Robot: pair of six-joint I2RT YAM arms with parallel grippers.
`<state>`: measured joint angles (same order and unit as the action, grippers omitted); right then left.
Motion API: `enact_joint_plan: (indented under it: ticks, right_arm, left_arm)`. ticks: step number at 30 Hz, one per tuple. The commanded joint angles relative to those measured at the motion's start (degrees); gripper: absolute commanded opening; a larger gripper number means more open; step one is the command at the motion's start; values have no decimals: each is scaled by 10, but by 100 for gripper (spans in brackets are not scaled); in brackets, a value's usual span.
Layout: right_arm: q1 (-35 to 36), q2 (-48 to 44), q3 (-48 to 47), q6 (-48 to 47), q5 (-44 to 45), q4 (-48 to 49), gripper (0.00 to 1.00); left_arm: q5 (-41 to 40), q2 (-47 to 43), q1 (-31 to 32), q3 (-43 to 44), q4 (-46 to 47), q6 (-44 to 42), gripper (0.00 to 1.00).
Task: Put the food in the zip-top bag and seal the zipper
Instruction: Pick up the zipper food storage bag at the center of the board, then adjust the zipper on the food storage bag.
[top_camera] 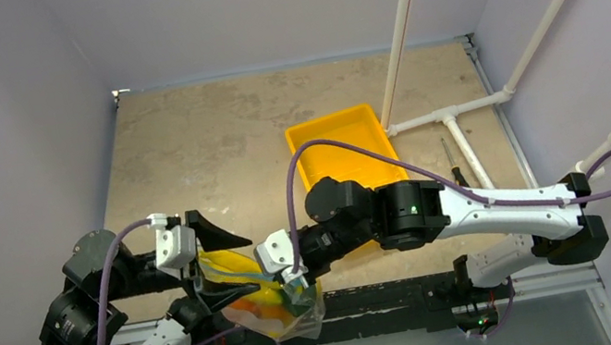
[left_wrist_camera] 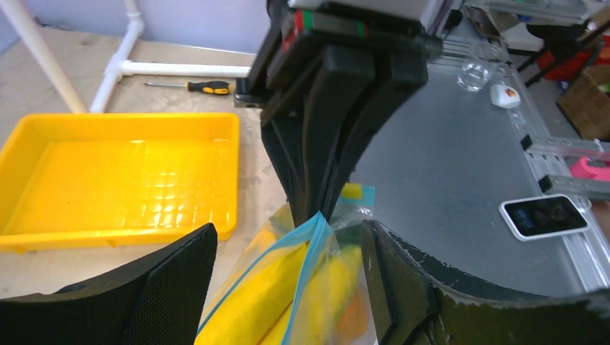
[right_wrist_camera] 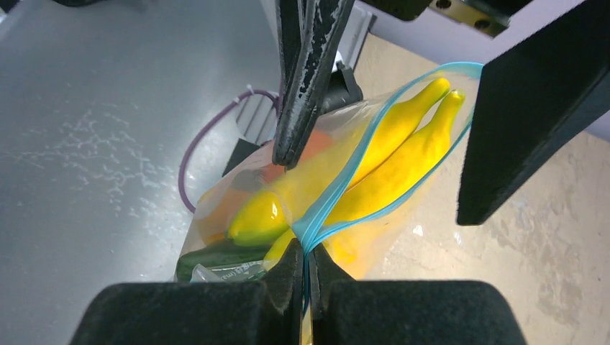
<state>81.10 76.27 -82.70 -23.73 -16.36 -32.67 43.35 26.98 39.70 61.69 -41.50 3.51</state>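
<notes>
Found the zip-top bag (top_camera: 272, 305) held up at the near edge of the surface (top_camera: 186, 155), with the food (right_wrist_camera: 388, 136) inside: yellow, orange and green toy fruits. Noted the right gripper (top_camera: 293, 279) with fingers clamped on one end of the zipper (right_wrist_camera: 338, 194), likely to anchor the bag. Saw the left gripper (top_camera: 246, 262) with fingers spread apart, straddling the gaping other end, probably poised to pinch. Farther back, spotted the yellow tray (top_camera: 311, 143) without fruit, then a screwdriver (top_camera: 452, 162).
</notes>
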Motion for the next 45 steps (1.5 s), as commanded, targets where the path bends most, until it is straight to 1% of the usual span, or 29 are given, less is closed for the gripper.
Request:
enact_joint_plan:
  ticks: [1, 8, 12, 24, 27, 30, 32, 33, 36, 37, 38, 39, 45]
  right_arm:
    - [2, -31, -32, -13, -47, 30, 0]
    - [7, -27, -32, -13, -59, 28, 0]
    - [9, -26, -34, -13, -63, 29, 0]
    - [9, -28, -53, 0, -36, 22, 0]
    - [9, -28, -58, 4, -29, 19, 0]
    - [9, -28, -61, 8, -22, 19, 0]
    - [9, -29, -63, 11, -16, 21, 0]
    - [10, -30, -63, 13, -15, 22, 0]
    - [9, -31, -61, 17, -13, 19, 0]
    - [9, -31, -58, 18, -12, 19, 0]
    - [9, -32, -57, 18, -10, 20, 0]
    - [9, -33, -55, 20, -7, 22, 0]
    - [9, -45, -44, 36, 26, 45, 1]
  left_arm:
    - [32, 21, 30, 16, -3, -22, 72]
    - [37, 50, 63, 12, -1, -27, 79]
    - [35, 60, 83, 7, -4, -24, 80]
    - [5, 51, 130, -22, -16, -3, 87]
    - [-7, 54, 138, -24, -19, -4, 87]
    - [-25, 61, 150, -26, -21, -5, 78]
    - [-41, 65, 158, -27, -23, -6, 69]
    - [-46, 67, 163, -27, -24, -7, 62]
    - [-61, 71, 171, -19, -30, -14, 33]
    - [-66, 71, 172, -17, -31, -16, 16]
    - [-72, 71, 173, -17, -32, -18, 4]
    - [-75, 69, 174, -17, -32, -18, 0]
    - [-98, 65, 173, -14, -33, -22, 0]
